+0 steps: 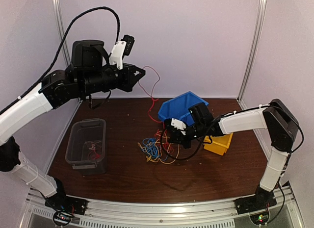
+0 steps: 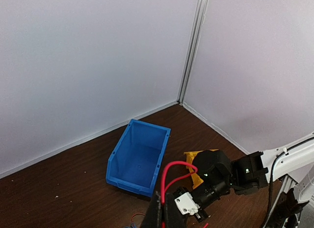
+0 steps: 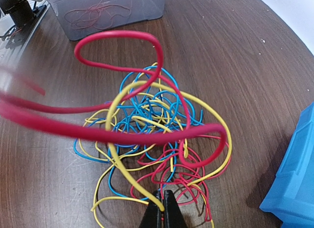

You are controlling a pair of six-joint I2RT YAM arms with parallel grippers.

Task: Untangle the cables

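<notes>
Cables, thin curly wires in red, blue and yellow (image 1: 156, 150), lie knotted in a loose heap near the middle of the dark brown wooden bench (image 1: 122, 176).

Starting at the left, I see a grey translucent plastic bin (image 1: 73, 139) standing well apart from the heap, with a few thin reddish wire strands (image 1: 94, 147) on its floor. Above and behind it, my left hand (image 1: 140, 71) hangs high over the bench. Its black fingers (image 2: 157, 214) are pressed together on a long red cable (image 1: 155, 88). That cable arches out of the tips in the left wrist view and drops in a slack line to the heap.

Inside the heap, blue and yellow strands are woven through each other, with thin red loops on the side nearest my right hand (image 3: 162, 207). That hand sits low at the heap's right edge. Its fingers (image 3: 153, 220) are closed tight, and a yellow cable (image 3: 112, 152) runs straight into the tips, apparently pinched there. The red cable sweeps in a big loop close to that camera, partly blurred.

Just behind the right hand sits a blue plastic open-front bin (image 1: 181, 108). To its right is a yellow plastic bin (image 1: 221, 145), partly hidden by the right forearm.
</notes>
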